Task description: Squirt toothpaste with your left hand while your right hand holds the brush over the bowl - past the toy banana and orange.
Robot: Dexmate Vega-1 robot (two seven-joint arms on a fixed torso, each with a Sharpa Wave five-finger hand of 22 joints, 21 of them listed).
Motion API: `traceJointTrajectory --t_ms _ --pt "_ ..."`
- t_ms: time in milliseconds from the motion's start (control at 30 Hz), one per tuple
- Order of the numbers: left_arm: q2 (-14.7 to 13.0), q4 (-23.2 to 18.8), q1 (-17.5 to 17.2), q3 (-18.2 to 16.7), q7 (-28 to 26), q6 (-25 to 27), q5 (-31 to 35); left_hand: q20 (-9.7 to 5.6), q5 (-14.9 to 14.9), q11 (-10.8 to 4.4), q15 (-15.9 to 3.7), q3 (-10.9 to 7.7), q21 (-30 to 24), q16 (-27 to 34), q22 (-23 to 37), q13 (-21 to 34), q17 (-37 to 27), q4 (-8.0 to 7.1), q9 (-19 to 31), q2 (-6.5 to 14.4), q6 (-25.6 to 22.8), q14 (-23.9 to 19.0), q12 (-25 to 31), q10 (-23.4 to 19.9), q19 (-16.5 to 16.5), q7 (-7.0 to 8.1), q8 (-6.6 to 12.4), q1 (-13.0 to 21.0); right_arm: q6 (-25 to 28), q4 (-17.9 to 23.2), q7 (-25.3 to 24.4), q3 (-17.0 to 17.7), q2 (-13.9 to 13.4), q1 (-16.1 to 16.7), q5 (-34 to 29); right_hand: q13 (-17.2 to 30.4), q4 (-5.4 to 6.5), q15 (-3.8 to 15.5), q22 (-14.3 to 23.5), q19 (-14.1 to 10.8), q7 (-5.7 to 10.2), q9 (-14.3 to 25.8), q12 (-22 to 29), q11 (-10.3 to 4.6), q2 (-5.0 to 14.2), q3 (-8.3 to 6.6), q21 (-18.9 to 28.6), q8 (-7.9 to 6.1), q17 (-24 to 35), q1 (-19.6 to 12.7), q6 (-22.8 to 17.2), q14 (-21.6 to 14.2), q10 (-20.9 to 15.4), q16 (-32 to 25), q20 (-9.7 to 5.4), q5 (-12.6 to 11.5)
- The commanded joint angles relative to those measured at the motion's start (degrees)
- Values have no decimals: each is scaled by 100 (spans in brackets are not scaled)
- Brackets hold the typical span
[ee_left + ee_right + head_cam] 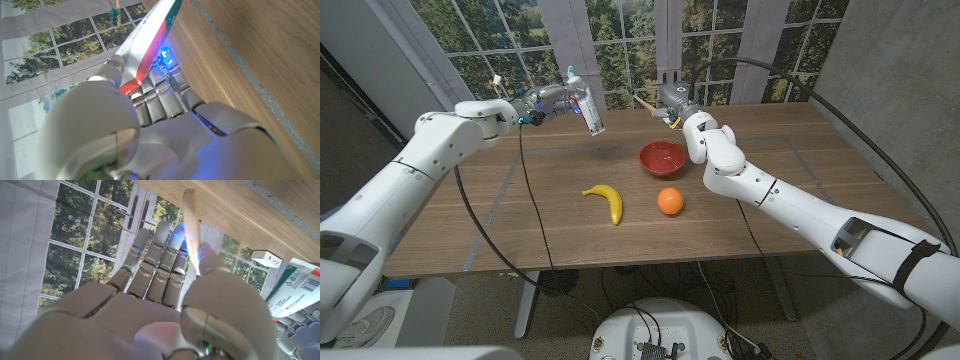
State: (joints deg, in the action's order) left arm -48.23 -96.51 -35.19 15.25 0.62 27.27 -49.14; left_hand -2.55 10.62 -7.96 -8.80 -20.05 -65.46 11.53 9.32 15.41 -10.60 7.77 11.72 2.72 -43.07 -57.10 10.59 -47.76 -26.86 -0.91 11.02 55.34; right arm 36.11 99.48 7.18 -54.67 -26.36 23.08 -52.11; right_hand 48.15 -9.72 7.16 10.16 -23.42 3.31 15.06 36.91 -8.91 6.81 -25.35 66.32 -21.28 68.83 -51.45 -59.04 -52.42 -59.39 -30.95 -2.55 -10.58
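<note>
Left hand (542,102) grips toothpaste tube (588,108) above table's far edge, tube hanging tilted w/ one end pointing down toward the wood; in left wrist view fingers (159,97) are curled round the white-and-red tube (148,46). Right hand (677,100) is raised over the far side too, just behind the bowl; right wrist view shows thumb pressing the pale brush handle (191,222) against its fingers (156,262), tube (295,292) visible off to one side. Brush (649,102) pokes out toward the left hand, tips apart. Red bowl (662,157) sits on wooden table (520,215) below the right hand. Nearer the robot: toy orange (669,201) near the bowl, toy banana (605,200) beside it, apart.
</note>
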Motion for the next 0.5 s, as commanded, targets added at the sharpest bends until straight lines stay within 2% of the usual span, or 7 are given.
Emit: traceJointTrajectory --t_ms 33,500 --pt "-20 29 -152 -62 -195 -2 -171 -451 -1 -4 -401 -58 15 3 18 -13 -15 22 -1 9 43 46 22 38 -63 -6 -11 -52 -17 -19 -102 24 -29 -1 80 11 113 523 4 10 73 11 -7 -236 110 -416 41 -29 10 -96 -148 -50 -210 14 -419 -28" --pt "-19 65 -363 -183 -434 113 -441 -450 4 14 -399 -98 57 1 16 -46 -17 33 -3 16 108 67 22 84 -105 -32 -28 -98 -63 2 -92 15 -64 -9 166 20 116 519 3 10 74 6 -5 -227 109 -416 43 -23 9 -93 -162 -56 -225 12 -423 -29"
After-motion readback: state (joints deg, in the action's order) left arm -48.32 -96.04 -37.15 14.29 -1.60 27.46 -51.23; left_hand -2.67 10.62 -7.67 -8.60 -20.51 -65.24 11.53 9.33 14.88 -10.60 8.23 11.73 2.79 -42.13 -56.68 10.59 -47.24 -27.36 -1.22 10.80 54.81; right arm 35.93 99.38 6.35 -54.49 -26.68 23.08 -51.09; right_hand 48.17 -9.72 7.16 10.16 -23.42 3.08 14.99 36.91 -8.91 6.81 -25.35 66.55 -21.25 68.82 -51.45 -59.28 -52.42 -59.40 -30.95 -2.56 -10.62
